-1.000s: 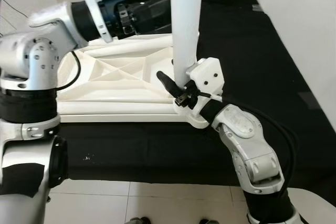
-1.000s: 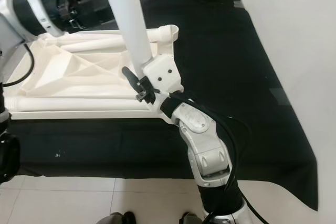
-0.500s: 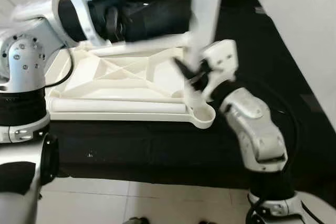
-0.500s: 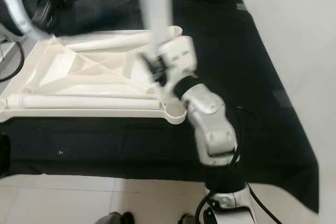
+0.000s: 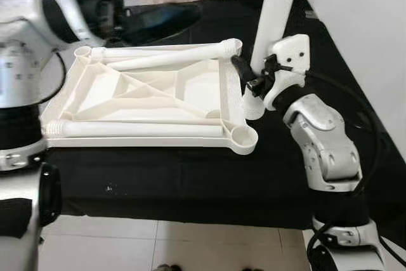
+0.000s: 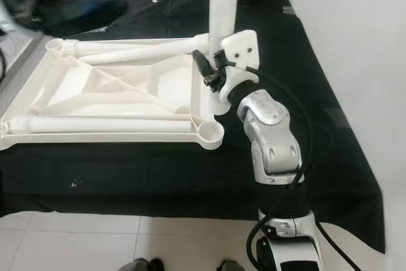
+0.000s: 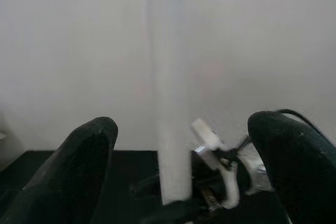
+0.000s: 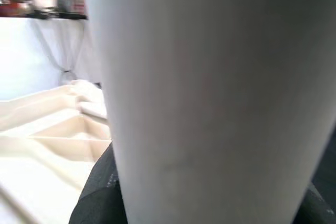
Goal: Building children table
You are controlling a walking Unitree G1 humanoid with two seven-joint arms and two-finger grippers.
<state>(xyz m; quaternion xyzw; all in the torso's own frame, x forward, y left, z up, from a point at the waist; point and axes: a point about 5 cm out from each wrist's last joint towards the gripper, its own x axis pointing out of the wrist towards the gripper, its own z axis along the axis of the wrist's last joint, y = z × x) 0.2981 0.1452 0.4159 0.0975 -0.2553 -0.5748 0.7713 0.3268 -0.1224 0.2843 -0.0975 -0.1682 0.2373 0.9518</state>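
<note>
A white children's tabletop [image 5: 158,93] lies upside down on a black cloth. My right gripper [image 5: 254,77] is shut on a white table leg [image 5: 274,11], which stands nearly upright. The leg's lower end [image 5: 248,109] sits just outside the tabletop's right edge, a little beyond the open near-right corner socket [image 5: 243,136]. In the right wrist view the leg [image 8: 210,77] is very close. My left gripper [image 7: 184,129] is open and holds nothing. It is raised at the far left, blurred, with the left arm [image 5: 60,4], and faces the leg [image 7: 170,103].
Three white tubes lie in the tabletop, two along the far edge [image 5: 165,58] and one along the near edge [image 5: 139,129]. The black cloth [image 5: 190,182] ends near tiled floor [image 5: 158,245]. A white wall [image 5: 361,30] stands on the right.
The right gripper has carried the leg from the near-right corner socket, away and to the right. The left arm has moved only a little. The camera has hardly shifted.
</note>
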